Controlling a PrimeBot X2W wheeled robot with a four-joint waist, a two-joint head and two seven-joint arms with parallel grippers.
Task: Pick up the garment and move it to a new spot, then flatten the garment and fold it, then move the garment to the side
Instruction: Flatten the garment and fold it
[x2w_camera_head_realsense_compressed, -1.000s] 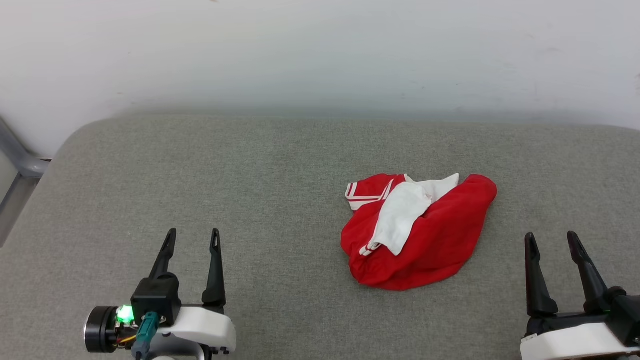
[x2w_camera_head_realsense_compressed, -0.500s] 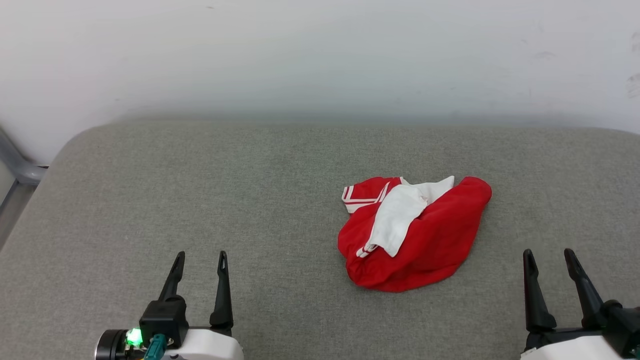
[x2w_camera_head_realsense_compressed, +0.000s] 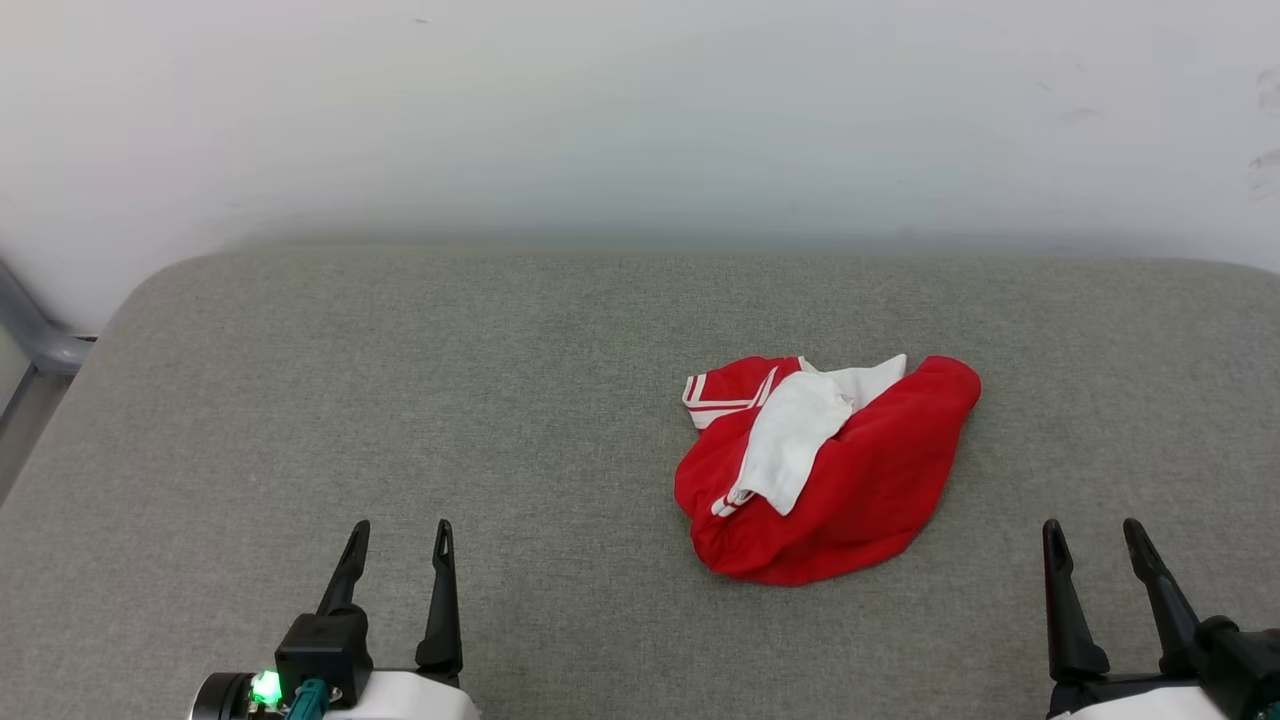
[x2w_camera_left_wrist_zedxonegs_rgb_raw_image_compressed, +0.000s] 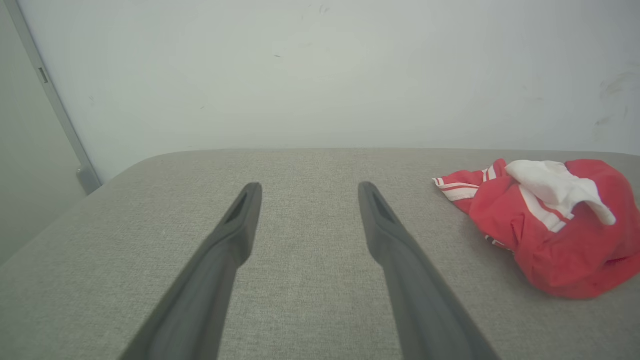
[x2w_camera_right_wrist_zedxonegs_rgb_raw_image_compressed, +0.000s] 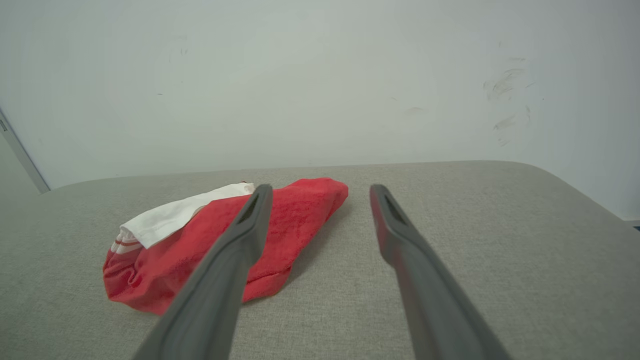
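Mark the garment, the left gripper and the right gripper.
garment (x2w_camera_head_realsense_compressed: 860, 490), head view, on the crumpled red body cloth.
left gripper (x2w_camera_head_realsense_compressed: 401, 527), head view, midway between its open fingertips.
right gripper (x2w_camera_head_realsense_compressed: 1090, 526), head view, midway between its open fingertips.

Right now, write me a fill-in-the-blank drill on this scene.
The garment is mostly ___ with a white sleeve on top. The left hand and right hand are both ___, holding nothing. The garment lies nearer the ___ hand.
Missing: red; open; right.
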